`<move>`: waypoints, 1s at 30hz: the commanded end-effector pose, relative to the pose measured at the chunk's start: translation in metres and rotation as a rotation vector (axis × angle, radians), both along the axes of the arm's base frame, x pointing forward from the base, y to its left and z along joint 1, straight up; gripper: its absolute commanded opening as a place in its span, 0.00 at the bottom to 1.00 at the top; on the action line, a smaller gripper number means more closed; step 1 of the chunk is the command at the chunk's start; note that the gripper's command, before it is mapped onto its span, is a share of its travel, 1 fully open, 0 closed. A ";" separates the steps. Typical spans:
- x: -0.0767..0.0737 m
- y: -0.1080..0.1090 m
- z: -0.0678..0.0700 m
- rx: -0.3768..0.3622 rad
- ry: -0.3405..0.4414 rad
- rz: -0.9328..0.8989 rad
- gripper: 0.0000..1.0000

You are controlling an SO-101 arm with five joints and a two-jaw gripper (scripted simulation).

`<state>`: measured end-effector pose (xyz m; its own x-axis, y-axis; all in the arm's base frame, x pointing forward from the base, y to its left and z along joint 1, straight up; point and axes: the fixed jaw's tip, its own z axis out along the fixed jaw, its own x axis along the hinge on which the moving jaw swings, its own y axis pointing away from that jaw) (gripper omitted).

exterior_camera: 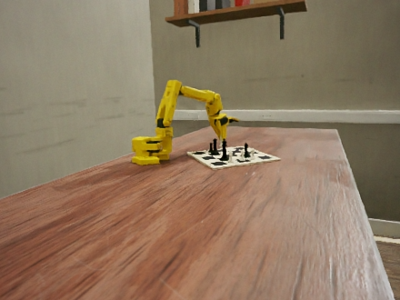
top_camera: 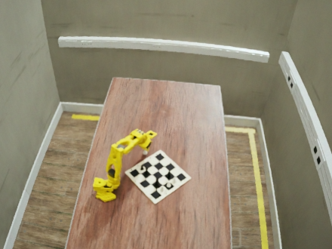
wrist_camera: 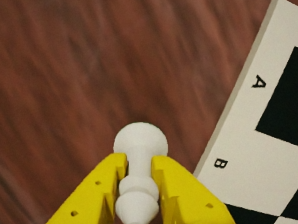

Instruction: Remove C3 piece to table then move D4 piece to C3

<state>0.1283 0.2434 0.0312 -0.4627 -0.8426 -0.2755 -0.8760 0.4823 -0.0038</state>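
My yellow gripper is shut on a white pawn, seen from above in the wrist view with its round base toward the table. It hangs over bare wood just off the board's edge by the labels A and B. In the top view the gripper is beside the far-left edge of the chessboard. In the exterior view the gripper is low over the table behind the board. Several black pieces and some white ones stand on the board.
The arm's base sits to the left of the board near the table's left edge. The table's long edges drop off to the floor on both sides.
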 end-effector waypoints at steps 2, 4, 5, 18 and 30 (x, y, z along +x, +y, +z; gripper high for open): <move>0.000 0.004 0.006 0.013 -0.006 0.009 0.00; 0.000 0.004 0.006 0.013 -0.007 0.009 0.00; 0.000 0.004 0.006 0.013 -0.007 0.009 0.00; 0.000 0.004 0.004 0.013 -0.007 0.009 0.00; 0.000 0.005 -0.002 0.013 -0.006 0.009 0.00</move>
